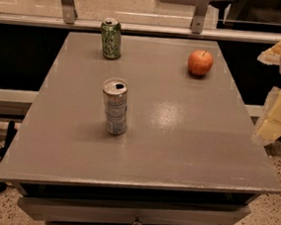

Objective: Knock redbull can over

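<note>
The grey table (186, 154) is filling most of the view. The gripper (279, 113) is hanging just off its right edge (partly cut off, so I cannot tell whether it is released or clenched). The redbull can (115, 107) is standing upright left of centre, well apart from it. A green can (111, 38) is standing near the far edge, and an apple (200, 62) is sitting at the far right.

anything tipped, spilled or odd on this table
Nothing stands out: the redbull can and green can stand upright, the apple sits far right, no spill shows. The tool hangs right of the table, touching nothing.
</note>
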`<state>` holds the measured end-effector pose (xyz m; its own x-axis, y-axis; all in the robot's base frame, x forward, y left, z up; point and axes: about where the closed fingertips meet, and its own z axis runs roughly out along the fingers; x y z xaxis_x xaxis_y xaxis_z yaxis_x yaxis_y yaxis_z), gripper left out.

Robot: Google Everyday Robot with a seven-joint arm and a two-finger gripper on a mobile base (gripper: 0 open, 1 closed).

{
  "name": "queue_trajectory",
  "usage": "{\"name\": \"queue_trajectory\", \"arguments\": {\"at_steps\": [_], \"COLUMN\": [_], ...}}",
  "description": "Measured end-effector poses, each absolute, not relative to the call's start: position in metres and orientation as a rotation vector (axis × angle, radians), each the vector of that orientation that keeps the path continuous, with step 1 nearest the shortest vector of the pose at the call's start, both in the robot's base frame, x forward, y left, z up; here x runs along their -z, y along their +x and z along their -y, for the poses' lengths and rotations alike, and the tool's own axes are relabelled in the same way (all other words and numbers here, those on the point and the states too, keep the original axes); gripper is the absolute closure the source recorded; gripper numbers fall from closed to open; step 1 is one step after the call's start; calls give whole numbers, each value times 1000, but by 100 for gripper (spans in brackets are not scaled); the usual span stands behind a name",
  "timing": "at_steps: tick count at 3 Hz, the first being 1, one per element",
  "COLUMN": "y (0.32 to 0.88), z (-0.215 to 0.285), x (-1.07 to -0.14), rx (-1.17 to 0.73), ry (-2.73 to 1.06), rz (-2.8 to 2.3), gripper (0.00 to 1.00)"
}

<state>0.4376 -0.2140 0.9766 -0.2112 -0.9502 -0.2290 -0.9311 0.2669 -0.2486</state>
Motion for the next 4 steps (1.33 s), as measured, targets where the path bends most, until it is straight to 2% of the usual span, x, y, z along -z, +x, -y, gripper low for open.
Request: {"name": "queue_trajectory", "arguments": {"at_steps": [1,2,4], "y": [442,453,467], "z": [195,163,72], "x": [-956,-932,-910], "rx": [-55,-276,-701], "ry": [-1717,-1667,-1510], "rz": [-2138,-2033,-1774], "gripper": [0,0,0]}}
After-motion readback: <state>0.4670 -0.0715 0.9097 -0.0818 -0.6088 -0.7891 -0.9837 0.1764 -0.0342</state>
